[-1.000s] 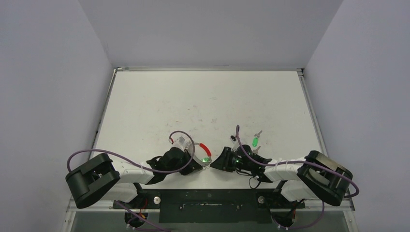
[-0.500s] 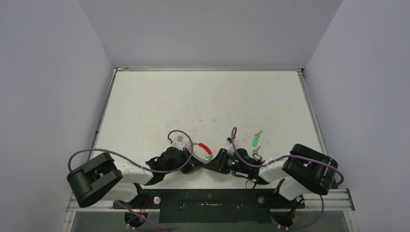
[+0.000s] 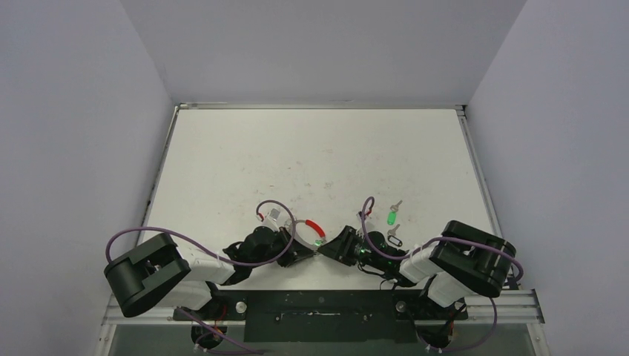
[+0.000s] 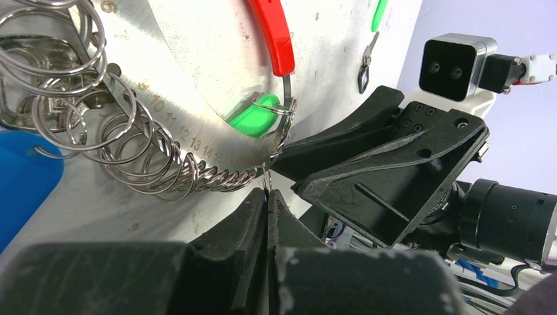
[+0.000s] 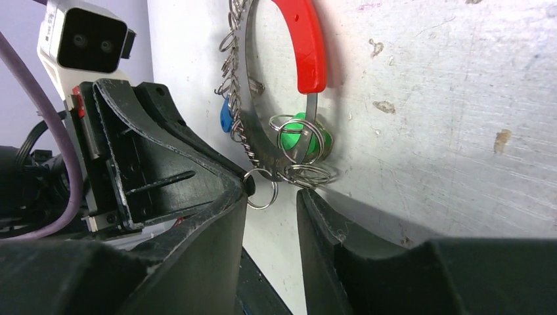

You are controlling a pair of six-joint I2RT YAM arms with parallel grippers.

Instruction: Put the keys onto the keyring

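Low on desk (image 3: pixel 297 148), approx 6 o'clock from centre: keyring (image 3: pixel 314 223), between both arms' tips. L end effector (image 4: pixel 268 195) fully closed, pinching one small ring at keyring's edge. R end effector (image 5: pixel 272 197) parted partway, gripping nothing, tips just beside same ring. Green key (image 4: pixel 253 115) threaded on keyring by red section. Loose green key (image 3: pixel 390 218) at 3 o'clock of keyring, apart.

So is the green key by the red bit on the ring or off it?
On. The green key hangs by a small loop threaded round the keyring band, just below its red section.
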